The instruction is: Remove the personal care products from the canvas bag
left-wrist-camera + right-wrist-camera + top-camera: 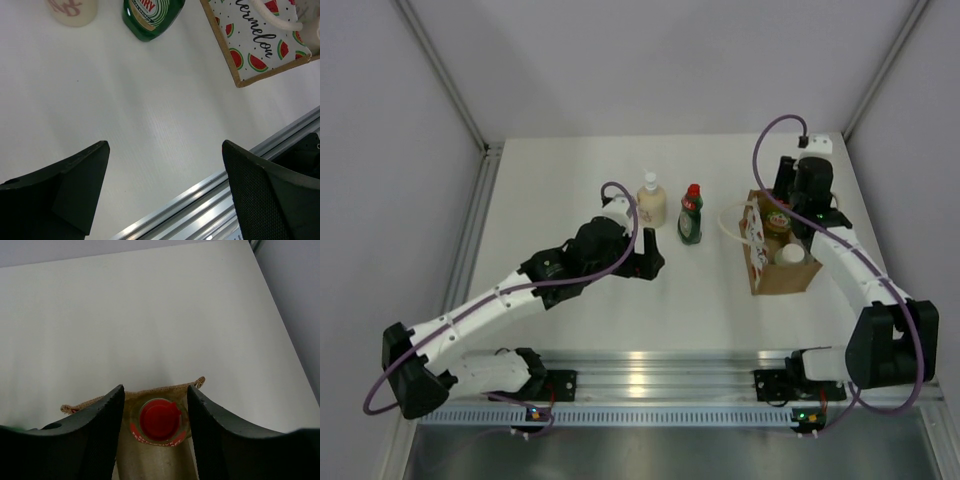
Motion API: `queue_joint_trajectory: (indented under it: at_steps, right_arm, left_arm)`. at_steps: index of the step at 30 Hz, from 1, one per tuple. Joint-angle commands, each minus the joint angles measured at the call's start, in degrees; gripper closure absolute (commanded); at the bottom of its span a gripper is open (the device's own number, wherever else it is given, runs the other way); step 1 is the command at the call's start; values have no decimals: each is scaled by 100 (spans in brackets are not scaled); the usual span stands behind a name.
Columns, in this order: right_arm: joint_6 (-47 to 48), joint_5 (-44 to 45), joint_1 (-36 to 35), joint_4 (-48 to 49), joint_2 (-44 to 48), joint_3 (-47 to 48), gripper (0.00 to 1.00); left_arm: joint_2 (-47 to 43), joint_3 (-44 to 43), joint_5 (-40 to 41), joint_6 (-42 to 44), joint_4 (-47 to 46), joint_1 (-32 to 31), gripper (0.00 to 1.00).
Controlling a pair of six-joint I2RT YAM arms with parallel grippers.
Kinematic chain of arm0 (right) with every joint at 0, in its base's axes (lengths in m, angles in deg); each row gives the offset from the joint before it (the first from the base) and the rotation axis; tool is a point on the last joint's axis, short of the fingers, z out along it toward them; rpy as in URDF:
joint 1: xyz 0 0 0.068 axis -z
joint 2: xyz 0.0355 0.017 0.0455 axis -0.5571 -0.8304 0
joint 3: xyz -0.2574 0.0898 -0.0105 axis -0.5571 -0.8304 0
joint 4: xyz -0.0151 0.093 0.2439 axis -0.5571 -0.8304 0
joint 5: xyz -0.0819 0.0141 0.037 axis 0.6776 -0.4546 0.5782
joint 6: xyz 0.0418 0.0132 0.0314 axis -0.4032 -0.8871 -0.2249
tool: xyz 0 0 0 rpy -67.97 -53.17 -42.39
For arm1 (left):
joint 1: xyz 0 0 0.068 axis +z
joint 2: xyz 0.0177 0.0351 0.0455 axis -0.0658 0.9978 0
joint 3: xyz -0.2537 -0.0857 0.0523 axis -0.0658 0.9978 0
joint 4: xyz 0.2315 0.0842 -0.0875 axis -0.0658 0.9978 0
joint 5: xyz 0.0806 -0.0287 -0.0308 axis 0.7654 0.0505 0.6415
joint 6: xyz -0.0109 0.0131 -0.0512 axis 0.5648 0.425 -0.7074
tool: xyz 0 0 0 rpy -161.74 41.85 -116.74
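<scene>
On right gripper (155,392) now: low over canvas bag (782,278), parted either side of red cap on yellow bottle (159,419), can't tell if pinching yet. Looks light, stiff plastic but slick & rounded, upright in bag's far end next to pale white-capped bottle (789,256), so prob. best pinched at neck just under cap, then lifted straight up clear of soft bag rim. Over on left gripper (165,147): spread wide above table (150,100), nothing held.
</scene>
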Motion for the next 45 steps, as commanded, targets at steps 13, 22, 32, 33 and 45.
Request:
queue_joint_trajectory:
  at_steps: [13, 22, 32, 33, 45]
  right_arm:
    - [-168, 398, 116, 932, -133, -435, 56]
    - [-248, 302, 116, 1266, -204, -602, 70]
    - [-379, 144, 116, 1416, 42, -629, 100]
    - [-388, 91, 108, 1416, 86, -602, 100]
    - [-230, -59, -42, 608, 772, 276, 100]
  left_arm:
    - [-1214, 58, 201, 454, 1240, -20, 2]
    - [-1452, 190, 351, 507, 1355, -20, 2]
    - [-1452, 190, 439, 480, 1381, -20, 2]
    - [-1487, 181, 474, 463, 1407, -20, 2]
    - [-1636, -170, 1624, 559, 2180, -20, 2]
